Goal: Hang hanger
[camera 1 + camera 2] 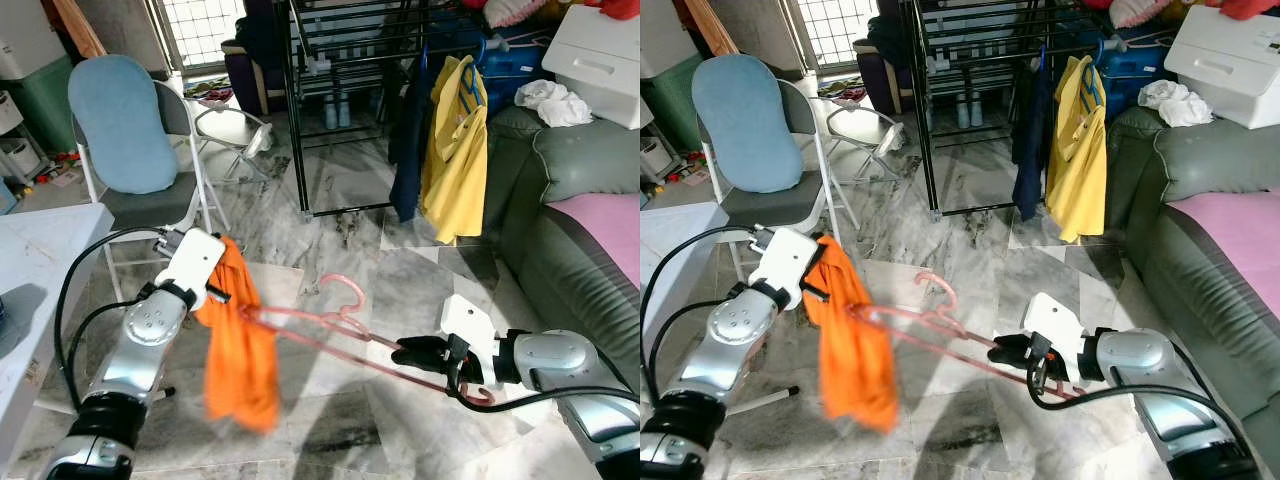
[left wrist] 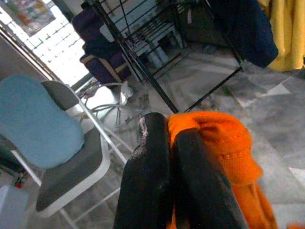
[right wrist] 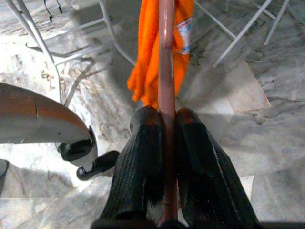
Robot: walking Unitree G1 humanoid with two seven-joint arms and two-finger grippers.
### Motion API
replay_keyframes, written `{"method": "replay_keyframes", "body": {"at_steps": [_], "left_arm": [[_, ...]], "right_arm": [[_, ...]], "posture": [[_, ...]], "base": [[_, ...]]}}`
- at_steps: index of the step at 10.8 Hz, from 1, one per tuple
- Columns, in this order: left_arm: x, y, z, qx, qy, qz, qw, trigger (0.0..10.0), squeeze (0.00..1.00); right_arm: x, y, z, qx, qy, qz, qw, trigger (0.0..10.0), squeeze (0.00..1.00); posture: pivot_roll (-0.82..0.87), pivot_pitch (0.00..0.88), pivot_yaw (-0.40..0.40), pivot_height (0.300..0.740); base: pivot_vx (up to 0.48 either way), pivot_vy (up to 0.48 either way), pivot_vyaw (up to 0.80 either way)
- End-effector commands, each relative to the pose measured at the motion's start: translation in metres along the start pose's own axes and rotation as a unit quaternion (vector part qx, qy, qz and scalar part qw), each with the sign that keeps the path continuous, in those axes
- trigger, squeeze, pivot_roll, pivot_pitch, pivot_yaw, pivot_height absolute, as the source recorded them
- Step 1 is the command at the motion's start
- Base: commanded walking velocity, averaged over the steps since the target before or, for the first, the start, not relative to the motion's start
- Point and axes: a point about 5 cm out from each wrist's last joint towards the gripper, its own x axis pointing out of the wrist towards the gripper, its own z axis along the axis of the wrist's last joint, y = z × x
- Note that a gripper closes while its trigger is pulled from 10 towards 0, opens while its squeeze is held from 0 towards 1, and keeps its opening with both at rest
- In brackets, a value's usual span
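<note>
A pink plastic hanger [image 1: 340, 330] is held low over the marble floor, its hook [image 1: 345, 290] pointing up. My right gripper [image 1: 412, 352] is shut on the hanger's upper bar; in the right wrist view the bar [image 3: 167, 95] runs between the black fingers [image 3: 138, 167]. An orange garment [image 1: 240, 350] hangs at the hanger's left end. My left gripper [image 1: 222, 290] is shut on the garment's top; the left wrist view shows the orange cloth [image 2: 214, 138] pinched beside the fingers [image 2: 152, 167].
A black drying rack [image 1: 340, 110] stands ahead with a yellow shirt [image 1: 455, 150] and a navy garment [image 1: 408, 130] hanging on it. A folding chair with a blue cushion [image 1: 125, 125] is at left, a green sofa [image 1: 570, 230] at right, a table edge [image 1: 50, 260] near left.
</note>
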Motion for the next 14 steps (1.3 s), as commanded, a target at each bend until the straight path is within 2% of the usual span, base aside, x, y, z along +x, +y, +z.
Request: {"method": "replay_keyframes", "body": {"at_steps": [1, 3, 4, 7, 11, 14], "left_arm": [[-0.004, 0.013, 0.001, 0.013, -0.004, 0.017, 1.0, 10.0, 0.0], [-0.007, 0.023, -0.011, 0.021, 0.026, 0.041, 0.999, 10.0, 0.0], [-0.008, 0.023, -0.013, 0.027, 0.032, 0.038, 0.998, 10.0, 0.0], [-0.009, 0.021, -0.017, 0.033, 0.038, 0.032, 0.998, 10.0, 0.0], [-0.007, 0.015, -0.012, 0.022, 0.024, 0.026, 0.999, 10.0, 0.0], [-0.005, 0.013, -0.002, 0.016, 0.002, 0.016, 1.0, 10.0, 0.0]], "right_arm": [[0.001, -0.002, 0.006, -0.015, -0.005, 0.001, 1.0, 10.0, 0.0], [-0.007, -0.007, 0.007, -0.017, -0.005, -0.001, 1.0, 10.0, 0.0], [-0.012, -0.016, 0.01, -0.026, -0.01, -0.025, 0.999, 10.0, 0.0], [-0.014, -0.027, 0.018, -0.032, -0.029, -0.051, 0.998, 10.0, 0.0], [-0.006, -0.01, 0.008, -0.011, -0.016, 0.009, 1.0, 10.0, 0.0], [-0.007, -0.01, 0.003, -0.009, -0.008, 0.011, 1.0, 10.0, 0.0]], "posture": [[-0.07, 0.039, 0.091, 0.74], [-0.07, 0.039, 0.091, 0.74], [-0.07, 0.038, 0.091, 0.74], [-0.07, 0.038, 0.088, 0.74], [-0.07, 0.042, 0.085, 0.74], [-0.07, 0.047, 0.085, 0.74]], "base": [[0.0, 0.0, 0.0], [0.0, 0.0, 0.0], [0.0, 0.0, 0.0], [0.0, 0.0, 0.0], [0.0, 0.0, 0.0], [0.0, 0.0, 0.0]]}}
